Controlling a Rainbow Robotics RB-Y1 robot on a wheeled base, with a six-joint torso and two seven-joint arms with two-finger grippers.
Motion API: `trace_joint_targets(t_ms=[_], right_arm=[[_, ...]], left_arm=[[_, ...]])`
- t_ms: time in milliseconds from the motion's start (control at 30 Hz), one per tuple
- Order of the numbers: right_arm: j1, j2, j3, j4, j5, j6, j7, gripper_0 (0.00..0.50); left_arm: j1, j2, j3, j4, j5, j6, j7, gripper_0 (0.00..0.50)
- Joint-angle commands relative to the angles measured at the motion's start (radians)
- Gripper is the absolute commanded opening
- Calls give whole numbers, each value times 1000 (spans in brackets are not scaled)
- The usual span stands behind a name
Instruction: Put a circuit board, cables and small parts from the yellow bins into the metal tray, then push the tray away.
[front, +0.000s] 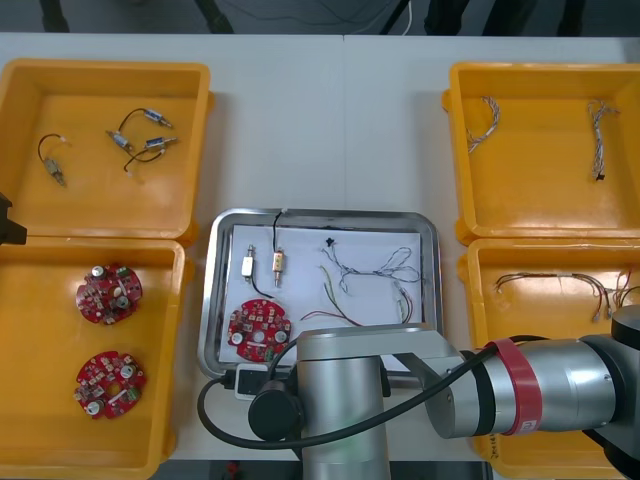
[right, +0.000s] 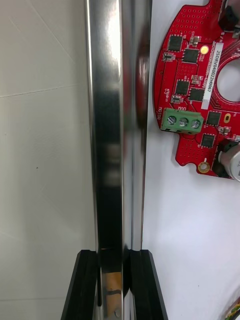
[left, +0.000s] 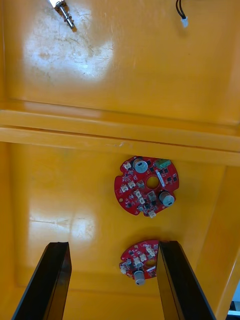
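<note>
The right gripper (right: 116, 287) sits at the near rim of the metal tray (front: 213, 300), around its middle. Its two black fingers pinch the shiny rim between them, one outside over the table (right: 45, 150) and the other inside over the white liner (right: 190, 225). In the front view the right arm (front: 400, 390) reaches across the table's near edge, covering the tray's near rim and the gripper itself. Inside the tray, a red circuit board (front: 258, 331) lies at the near left, just beyond the gripped rim. Two small metal parts (front: 262, 264) joined to a black cable (front: 279, 225) lie farther in, and thin loose cables (front: 365, 275) spread over the right half. The left gripper (left: 112, 247) hovers with its fingers spread wide above the near left bin (front: 40, 350), where two spare boards (front: 108, 293) lie well apart, one beyond the other. The far left bin (front: 90, 200) holds more metal parts on black leads (front: 140, 140). On the right, the far right bin (front: 540, 180) holds two twisted cables (front: 483, 122), set well apart. The near right bin (front: 540, 320) holds a wired bundle (front: 560, 282) along its far side, and the arm hides that bin's near part.
</note>
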Motion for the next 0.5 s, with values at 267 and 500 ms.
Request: trace_joint_targets(t_ms=[267, 500], right_arm=[[-112, -30, 62, -35, 8, -30, -27, 46], [-153, -53, 62, -35, 8, -42, -28, 39]], left_arm=[[18, 47, 32, -29, 4, 6, -85, 500], [18, 47, 32, -29, 4, 6, -85, 500]])
